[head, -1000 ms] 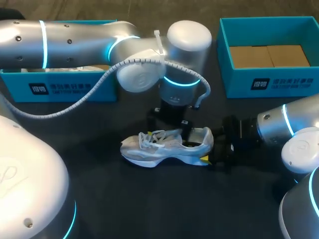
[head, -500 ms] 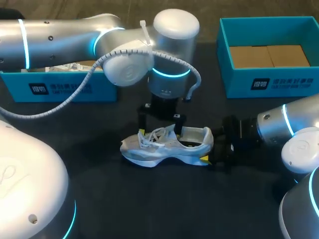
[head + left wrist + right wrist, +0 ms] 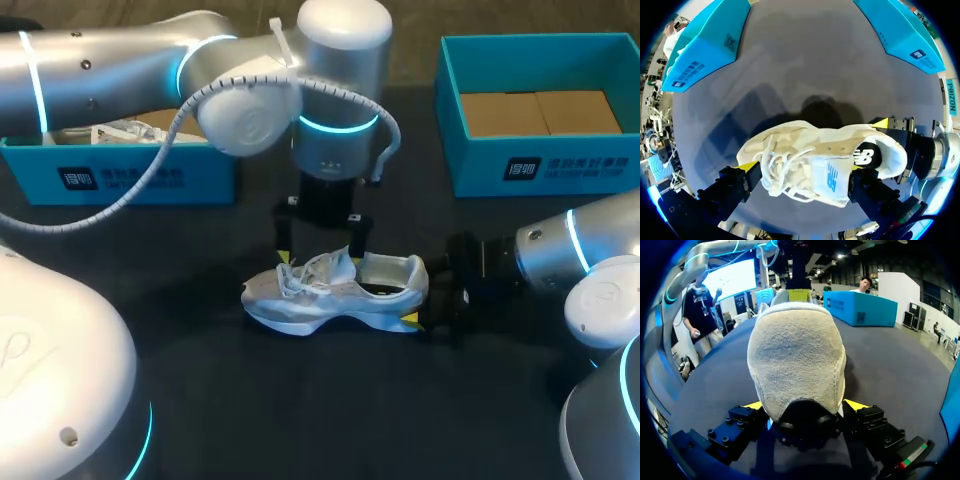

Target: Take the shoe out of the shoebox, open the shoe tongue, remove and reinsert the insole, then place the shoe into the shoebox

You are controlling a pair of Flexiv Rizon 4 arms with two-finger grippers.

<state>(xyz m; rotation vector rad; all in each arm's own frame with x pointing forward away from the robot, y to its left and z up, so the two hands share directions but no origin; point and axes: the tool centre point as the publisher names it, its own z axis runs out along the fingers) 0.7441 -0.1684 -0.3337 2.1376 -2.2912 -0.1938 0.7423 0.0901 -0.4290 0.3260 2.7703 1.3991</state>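
Observation:
A white sneaker [image 3: 330, 292] lies on its sole on the dark table, toe to the left, heel to the right. My left gripper [image 3: 316, 256] hangs over its laces, pointing down. In the left wrist view this gripper [image 3: 801, 168] is open, its yellow-tipped fingers [image 3: 746, 167] straddling the laces and the raised tongue [image 3: 830, 176]. My right gripper [image 3: 420, 304] comes in low from the right and is shut on the sneaker's heel [image 3: 796, 357], with a yellow tip on each side of it.
A teal shoebox [image 3: 120, 178] with white stuffing stands at the back left, partly behind my left arm. A second teal box [image 3: 540, 165] lined with cardboard stands at the back right. Bare tabletop lies in front of the sneaker.
My left gripper has moved left along the sneaker, from over the heel opening to over the laces and tongue. The right gripper and the sneaker have stayed put.

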